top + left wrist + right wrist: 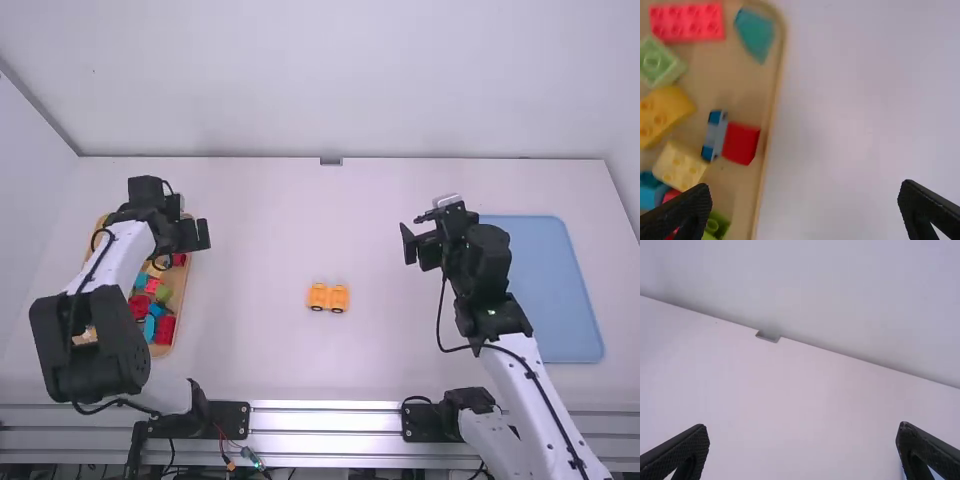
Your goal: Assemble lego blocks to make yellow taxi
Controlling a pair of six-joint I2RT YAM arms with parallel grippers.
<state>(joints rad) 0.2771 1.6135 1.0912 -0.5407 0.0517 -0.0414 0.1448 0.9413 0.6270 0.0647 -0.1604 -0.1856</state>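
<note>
Wheels and a low yellow-orange base stand near the middle of the desk, well apart from both trays. The taxi seems to be at its chassis step, with a body or roof still to be added.

At the wooden tray of loose blocks, the left end effector hangs over the edge, its fingers wide apart and nothing between them. A yellow block and a pale yellow one lie among the mixed colours; the deeper yellow looks the likelier match. The next move probably calls for centring over it, turning the fingers to its sides and lifting it clear of its neighbours.

The right end effector, also spread and empty, is beside the blue tray, free to steady the base during pressing.
</note>
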